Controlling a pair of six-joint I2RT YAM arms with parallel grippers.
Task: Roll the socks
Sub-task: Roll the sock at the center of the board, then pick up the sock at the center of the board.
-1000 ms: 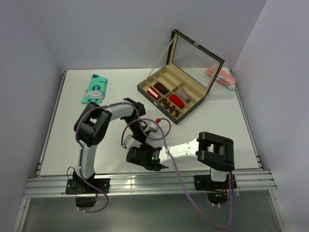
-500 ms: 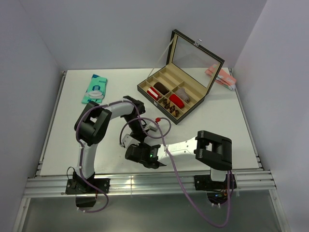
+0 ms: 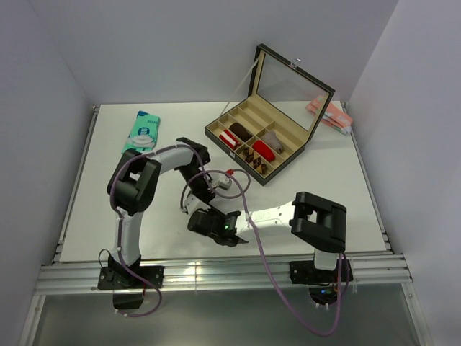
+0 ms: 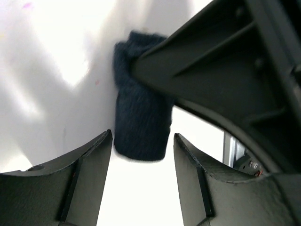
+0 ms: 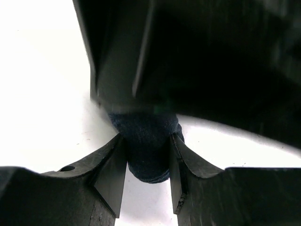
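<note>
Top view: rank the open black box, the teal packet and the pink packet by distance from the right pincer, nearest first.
1. Black open compartment box, back-right of the right pincer; its front corner comes closest.
2. Flat teal printed packet, back-left; only a little farther.
3. Flat pink packet, back-right corner behind the box; plainly farthest.

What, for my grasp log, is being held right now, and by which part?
The right gripper pinches the navy sock near one rounded end. The left gripper is open around the sock's other end, gripping nothing.
</note>
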